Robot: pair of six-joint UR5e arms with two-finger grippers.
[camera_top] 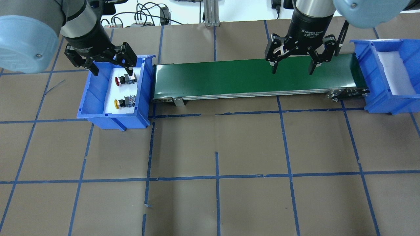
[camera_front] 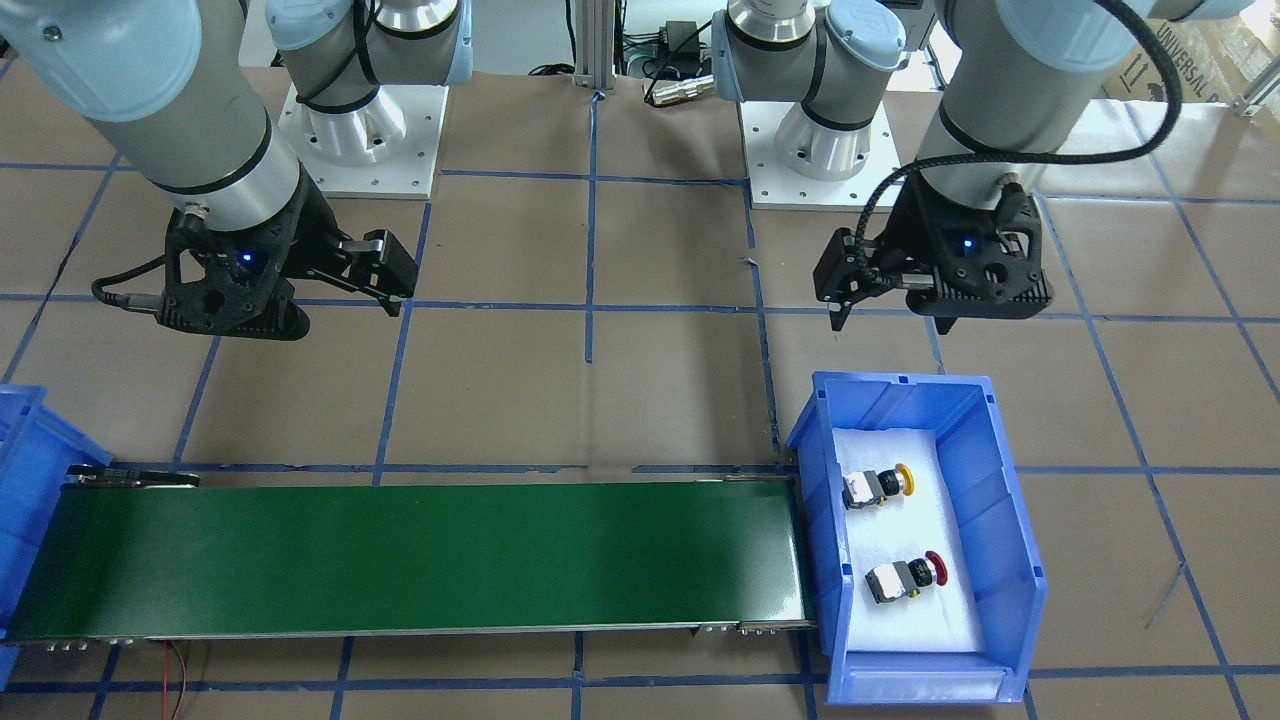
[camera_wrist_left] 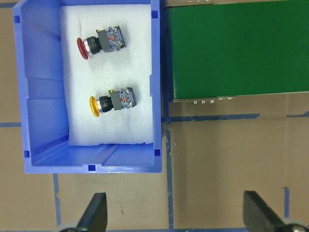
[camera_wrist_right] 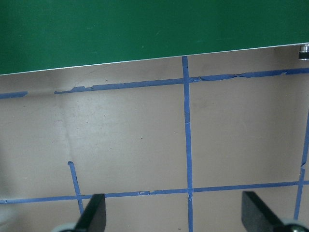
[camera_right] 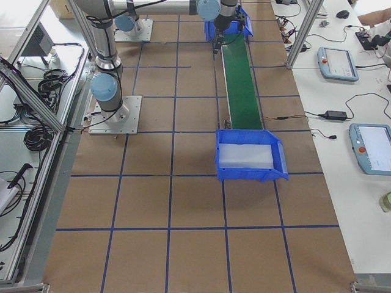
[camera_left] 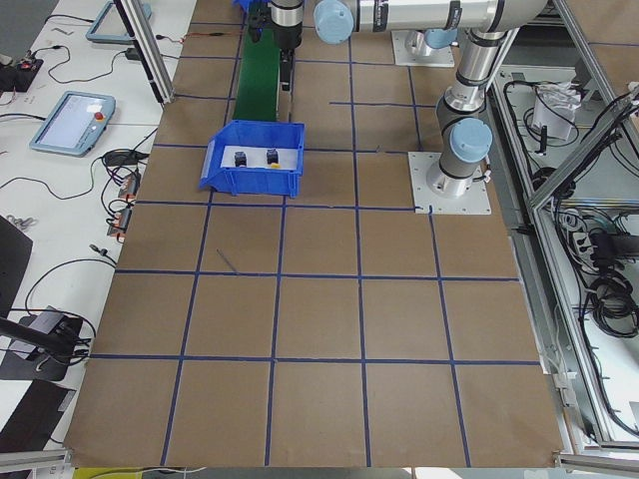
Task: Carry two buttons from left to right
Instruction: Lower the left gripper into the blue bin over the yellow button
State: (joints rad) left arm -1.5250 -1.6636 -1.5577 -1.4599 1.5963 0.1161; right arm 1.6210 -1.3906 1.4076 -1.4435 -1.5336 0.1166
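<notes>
Two buttons lie on their sides on white foam in the left blue bin (camera_top: 92,98). The red button (camera_top: 122,80) is farther from the robot and the yellow button (camera_top: 123,103) nearer. Both show in the front view, yellow (camera_front: 880,486) and red (camera_front: 908,577), and in the left wrist view, red (camera_wrist_left: 101,43) and yellow (camera_wrist_left: 114,101). My left gripper (camera_top: 112,68) (camera_front: 838,312) is open and empty, high up on the robot's side of the bin. My right gripper (camera_top: 292,68) is open and empty, held above the table beside the green conveyor belt (camera_top: 249,75).
The conveyor (camera_front: 400,550) runs from the left bin (camera_front: 1012,480) to a second blue bin (camera_top: 370,75) with white foam at the right end, also in the exterior right view (camera_right: 250,174). The table is brown with blue tape lines. The robot bases (camera_front: 360,130) stand behind.
</notes>
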